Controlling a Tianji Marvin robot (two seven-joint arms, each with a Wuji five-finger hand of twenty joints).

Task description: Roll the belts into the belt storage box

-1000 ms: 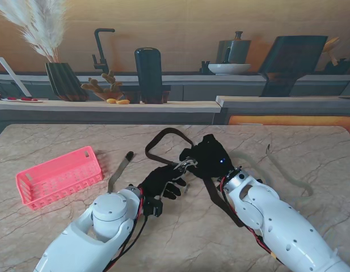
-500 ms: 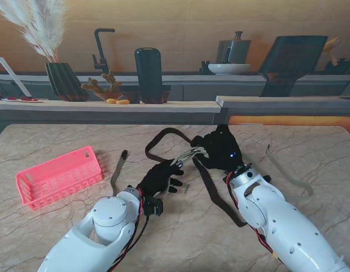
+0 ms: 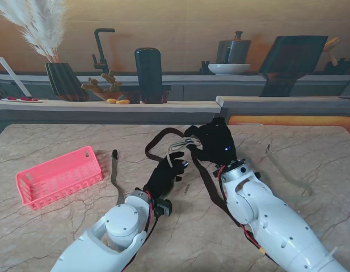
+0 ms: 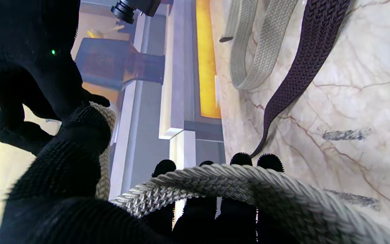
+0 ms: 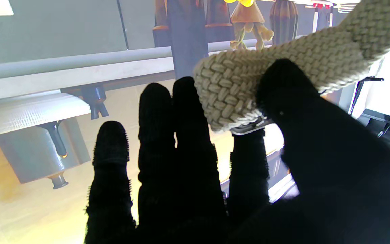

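The beige woven belt [image 3: 178,148] is hanging lifted over the middle of the tabletop [image 3: 61,226], its braided weave clear in both wrist views, stretched between the two gloves. Since a second ago the pair have been climbing farther from the robot, and the belt's loose tail on the left has slid along. The left robot hand [image 3: 163,175] is opening round the belt; the right robot hand [image 3: 211,144] is pinching its buckle end. The pink storage box [image 3: 58,175] is sitting far left.

Beige belt [image 5: 276,67] ends cut off
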